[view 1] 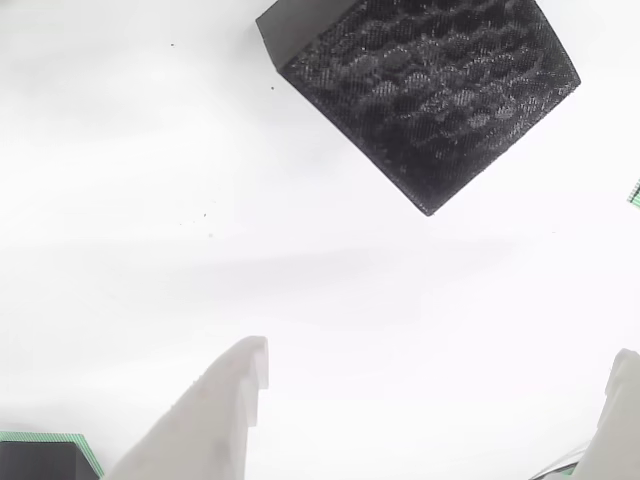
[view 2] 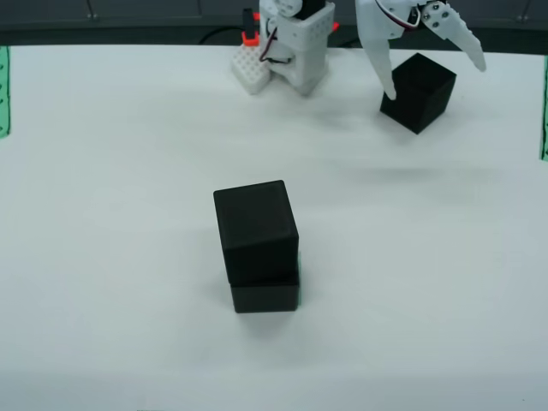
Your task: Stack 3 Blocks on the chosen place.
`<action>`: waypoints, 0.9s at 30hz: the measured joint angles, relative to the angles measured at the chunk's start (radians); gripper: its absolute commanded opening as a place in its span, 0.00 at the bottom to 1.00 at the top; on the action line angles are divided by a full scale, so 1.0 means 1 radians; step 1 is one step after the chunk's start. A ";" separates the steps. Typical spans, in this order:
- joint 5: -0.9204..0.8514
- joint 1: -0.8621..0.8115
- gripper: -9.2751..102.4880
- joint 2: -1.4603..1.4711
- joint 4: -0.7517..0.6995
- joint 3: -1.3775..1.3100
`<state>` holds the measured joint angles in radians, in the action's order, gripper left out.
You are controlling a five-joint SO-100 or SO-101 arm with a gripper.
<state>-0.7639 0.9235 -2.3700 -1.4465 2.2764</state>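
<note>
**Over the far block, jaws spread wide**

Up at the far edge of the table (view 2: 128, 325), seen from above, the gripper (view 2: 435, 68) hangs with its jaws well apart, one white finger (view 2: 379, 51) down the left face of the lone block (view 2: 421, 92), the other lifted off to its right. Nothing clamped. At mid-table, two more blocks stand stacked: the top block (view 2: 255, 227) sits twisted and overhanging the bottom block (view 2: 265, 296), with a sliver of green at the stack's right side.

Switch to the view that rides on the gripper, and the lone block (view 1: 430, 95) shows what the overhead view doesn't: a rough honeycomb face, matte black, corner pointing down the picture. Both fingertips poke in from below, clear of it. A green-striped patch (view 1: 60, 440) peeks in at lower left.
</note>
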 measured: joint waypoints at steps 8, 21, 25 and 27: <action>-0.135 0.058 0.47 0.020 0.017 0.000; -0.279 0.207 0.47 0.239 0.049 0.003; -0.279 0.227 0.47 0.296 0.083 0.003; -0.279 0.238 0.47 0.311 0.095 0.003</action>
<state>-1.0431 1.1612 -2.0586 -1.3514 2.2795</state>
